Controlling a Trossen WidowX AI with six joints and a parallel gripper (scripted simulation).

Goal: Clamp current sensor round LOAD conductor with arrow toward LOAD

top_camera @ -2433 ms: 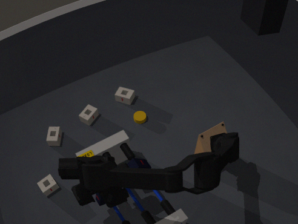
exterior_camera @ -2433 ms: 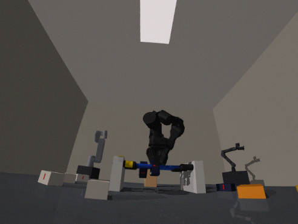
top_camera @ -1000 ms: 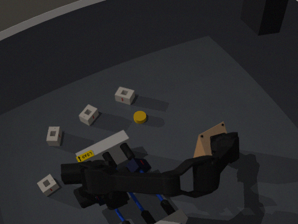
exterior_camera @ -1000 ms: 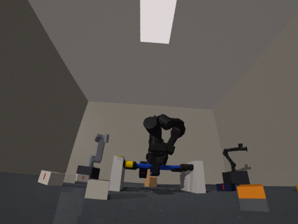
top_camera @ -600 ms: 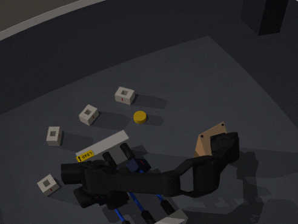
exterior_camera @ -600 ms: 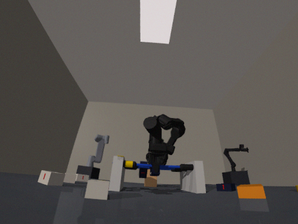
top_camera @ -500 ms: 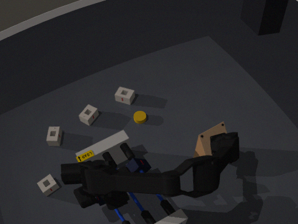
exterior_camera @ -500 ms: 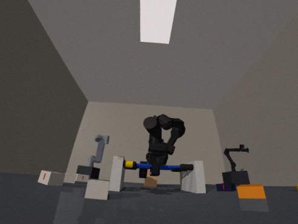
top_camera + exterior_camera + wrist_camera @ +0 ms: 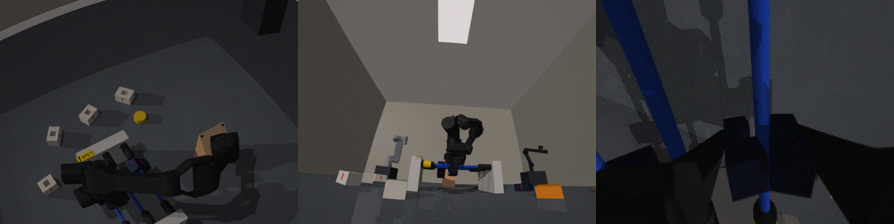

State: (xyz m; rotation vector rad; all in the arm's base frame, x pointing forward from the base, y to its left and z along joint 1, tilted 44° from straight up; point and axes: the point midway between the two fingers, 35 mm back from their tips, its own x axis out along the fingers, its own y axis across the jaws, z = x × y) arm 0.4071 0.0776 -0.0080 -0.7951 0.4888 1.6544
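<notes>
Gripping the dark navy split-core current sensor (image 9: 766, 155) from both sides, the gripper (image 9: 761, 165) has its black fingers fairly wide apart, pressed against the sensor's two blocky halves. In the wrist view the sensor reads as two squarish, near-black blue blocks, a smaller one on the left and a larger one on the right, with a blue conductor (image 9: 759, 75) running between them and ending in a black end cap at the bottom edge. Whether the halves are fully latched cannot be told. A second blue conductor (image 9: 646, 80) slants past on the left, apart from the sensor. From the top view another sensor (image 9: 137, 164) shows just beyond the arm's forearm, with a small red mark on it, near the white support block (image 9: 103, 143) that carries the yellow LOAD marker (image 9: 85, 156). From the exterior view the arm (image 9: 456, 142) reaches down onto the raised conductors spanning the two white supports.
</notes>
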